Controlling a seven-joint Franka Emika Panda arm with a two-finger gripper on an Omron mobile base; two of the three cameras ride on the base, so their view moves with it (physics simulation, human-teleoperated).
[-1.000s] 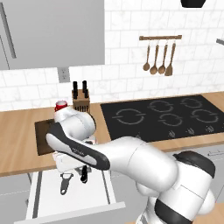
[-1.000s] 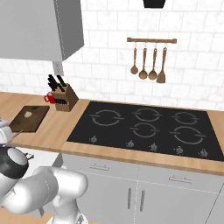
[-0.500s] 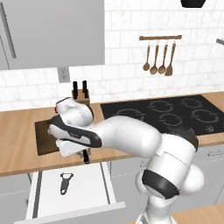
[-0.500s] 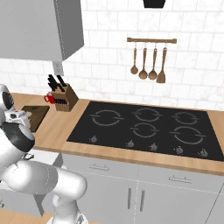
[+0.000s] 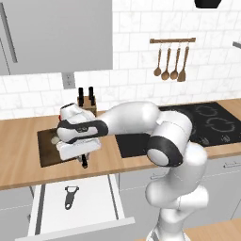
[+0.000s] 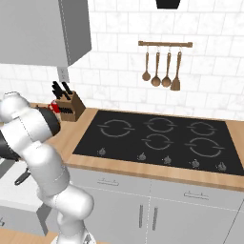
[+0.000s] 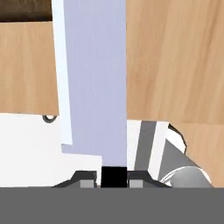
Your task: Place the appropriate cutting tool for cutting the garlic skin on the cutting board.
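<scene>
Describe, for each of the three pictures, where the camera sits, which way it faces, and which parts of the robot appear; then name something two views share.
Left base view: behind the arm's left, facing the counter; arm, gripper, cutting board, open drawer.
Right base view: behind the arm's right, facing the hob; white arm at left.
Hand view: on the hand, along the knife blade toward the countertop.
Shared: knife block and hanging utensils in both base views.

A rendered home kitchen: white tiled wall (image 6: 109, 52), black induction hob (image 6: 157, 138) set in a wooden countertop (image 6: 143, 167), wooden utensils on a rail (image 6: 164, 64) at the far wall, knife block (image 6: 71, 106), grey cabinets (image 6: 152, 209), and an open drawer (image 5: 89, 202) near left.
</scene>
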